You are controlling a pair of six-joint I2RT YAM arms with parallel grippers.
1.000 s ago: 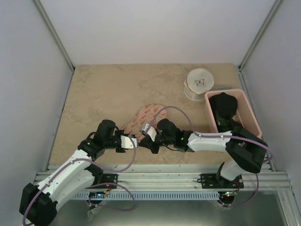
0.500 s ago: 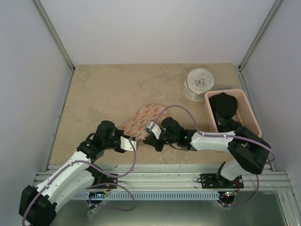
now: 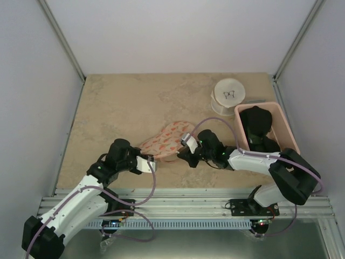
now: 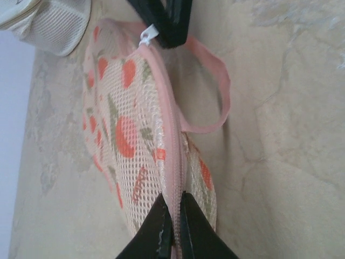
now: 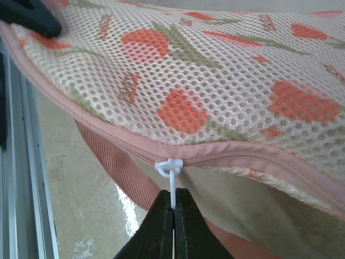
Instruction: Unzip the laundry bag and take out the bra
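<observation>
Left gripper (image 4: pixel 173 224) clamps the pink rim of the cream-pink, orange-printed mesh laundry bag (image 4: pixel 129 135). Right gripper (image 5: pixel 173 208) pinches the small white plastic zipper pull (image 5: pixel 171 181).

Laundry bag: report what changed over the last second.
The right hand, shut on the zipper pull, travelled right and slightly away from the arm bases, drawing the pull along the rim of the laundry bag. The bag's far end stretched rightward with it. The left hand stayed pinched on the bag's near-left end. The white container and the pink bin with the dark garment did not move.
</observation>
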